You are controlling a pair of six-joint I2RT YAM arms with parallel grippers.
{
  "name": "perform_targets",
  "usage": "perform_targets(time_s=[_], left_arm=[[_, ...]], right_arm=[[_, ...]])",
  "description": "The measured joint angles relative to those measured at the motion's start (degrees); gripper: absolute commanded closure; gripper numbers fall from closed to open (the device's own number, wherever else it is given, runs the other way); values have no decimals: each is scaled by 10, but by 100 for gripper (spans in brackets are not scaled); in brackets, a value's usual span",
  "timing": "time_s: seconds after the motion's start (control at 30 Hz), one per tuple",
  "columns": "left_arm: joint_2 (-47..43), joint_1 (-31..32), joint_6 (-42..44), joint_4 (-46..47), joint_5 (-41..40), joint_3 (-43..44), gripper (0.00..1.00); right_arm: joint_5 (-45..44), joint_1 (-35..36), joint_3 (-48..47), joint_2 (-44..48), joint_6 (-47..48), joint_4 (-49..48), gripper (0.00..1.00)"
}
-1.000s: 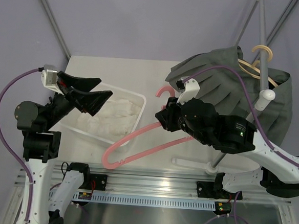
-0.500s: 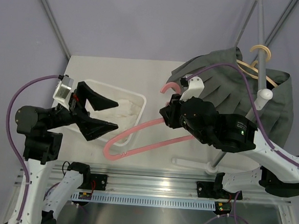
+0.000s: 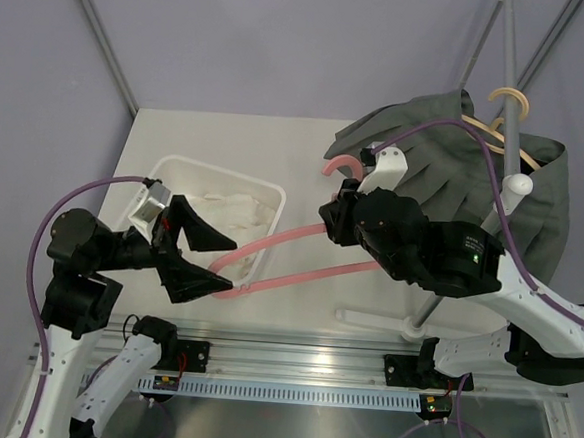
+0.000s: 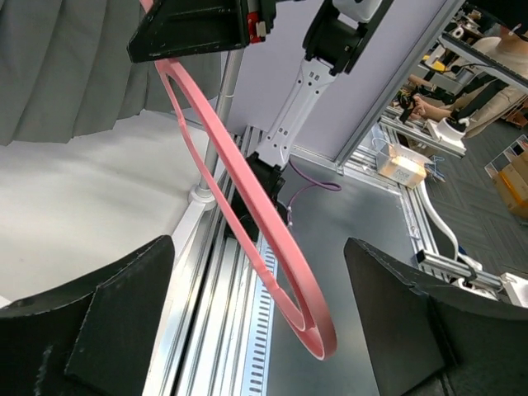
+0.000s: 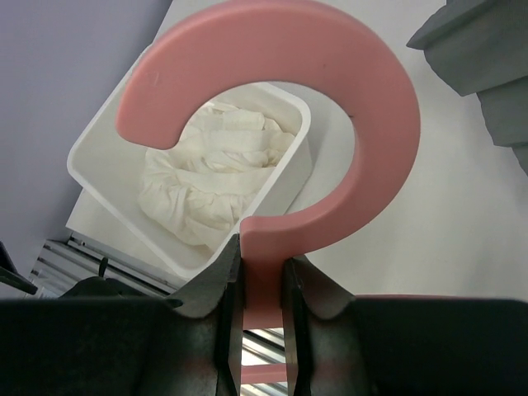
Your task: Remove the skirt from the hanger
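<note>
- Right jaws: clenched on the neck of the pink hanger [image 5: 386, 124], directly below its hook. The hanger body extends away from them toward my left arm.
- Left jaws: released and spread wide. The hanger's rounded far end sits between them and touches neither side.
- Task item: the pink hanger carries no cloth. White cloth [image 3: 234, 211] lies in the white tub [image 3: 227, 172], just beside my left jaws. I judge this to be the skirt, already off.
- A grey pleated garment [image 3: 427, 153] hangs on a wooden hanger [image 3: 493, 133] behind my right jaws.
- Hazard: if the left jaws clench off-centre, they lever the hanger against the narrow neck hold, and it may pivot or slip in the right jaws.
- Hazard: the hanger's lower arm passes close to the tub rim. A sweep toward the left jaws may hook the rim and tip the tub.
- Hazard: pulling the right jaws rearward may snag the grey garment.
- The right wrist view shows the neck clamp, which my arm hides in the top view.
- The left wrist view shows the clearance on both sides of the hanger end, but not the tub.
- The top view shows both arms at once.
</note>
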State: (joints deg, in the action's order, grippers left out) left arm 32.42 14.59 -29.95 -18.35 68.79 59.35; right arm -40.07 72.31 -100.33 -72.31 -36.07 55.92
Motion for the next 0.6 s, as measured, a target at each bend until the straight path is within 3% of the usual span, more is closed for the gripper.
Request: perform_targets(time_s=[0.1,0.17,0.23,0.27,0.3,0.33,0.4,0.47,0.6], left_arm=[[-1,1,17,-24,-1,-2,28],[0,1,31,-43,-4,-2,57],[2,1,51,-76,-13,0,96],[6,2,62,-95,-24,4,100],[11,3,75,-115,-45,9,100],[17,1,85,-131,-67,14,100],[28,1,93,-140,-94,15,100],[34,3,97,-145,-116,14,100],[37,3,98,-131,-127,12,100]], right_arm=[[0,0,-4,0,0,-4,100],[0,0,-5,0,2,-8,100],[0,-1,-5,0,5,-8,100],[1,-1,-5,0,7,-8,96],[0,-2,-5,0,12,-8,58],[2,-4,-5,2,14,-11,36],[23,-5,-5,5,21,-26,9],[53,-4,-5,8,33,-42,1],[95,-8,-5,28,48,-59,1]])
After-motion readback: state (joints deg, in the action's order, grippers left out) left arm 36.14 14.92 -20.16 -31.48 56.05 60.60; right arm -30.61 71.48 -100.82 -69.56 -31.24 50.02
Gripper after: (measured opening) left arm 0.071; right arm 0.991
